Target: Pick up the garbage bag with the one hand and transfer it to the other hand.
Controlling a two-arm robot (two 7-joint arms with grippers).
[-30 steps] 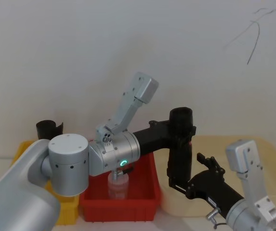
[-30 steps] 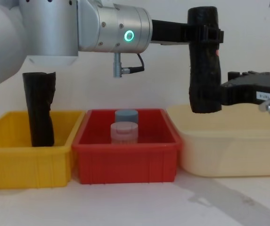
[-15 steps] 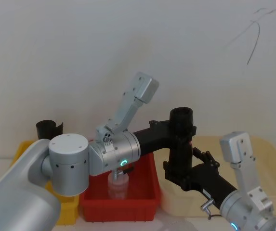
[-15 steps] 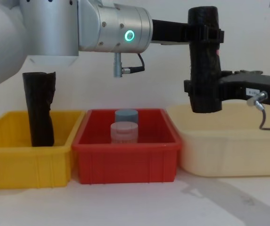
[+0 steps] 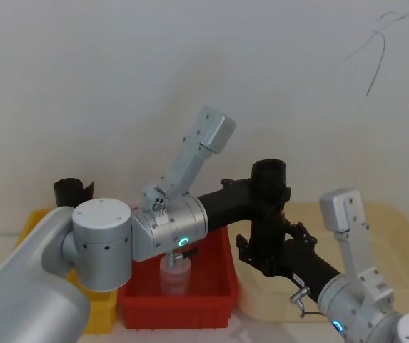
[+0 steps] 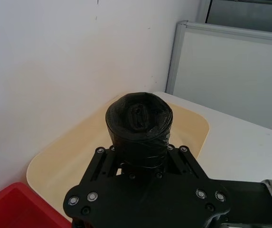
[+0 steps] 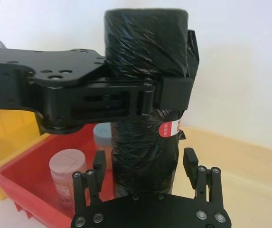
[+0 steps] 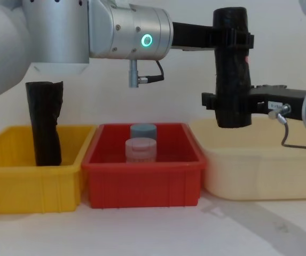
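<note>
Between right gripper (image 7: 144, 159) fingers (image 7: 190, 162), garbage bag (image 7: 145, 71)

The left gripper (image 6: 139, 151) clamps the garbage bag (image 6: 138, 118), a black roll seen end-on. A cream tray (image 6: 69, 156) lies behind it, with a red bin (image 6: 7, 206) corner at seven o'clock and a grey partition (image 6: 240, 71) at two o'clock.

All I've got sitting on the white table (image 8: 153, 234) is three tubs in a row, packed close: yellow bin (image 8: 30, 188) on the robot's left, red bin (image 8: 142, 188) in the middle, cream tray (image 8: 249, 173) on the right.
</note>
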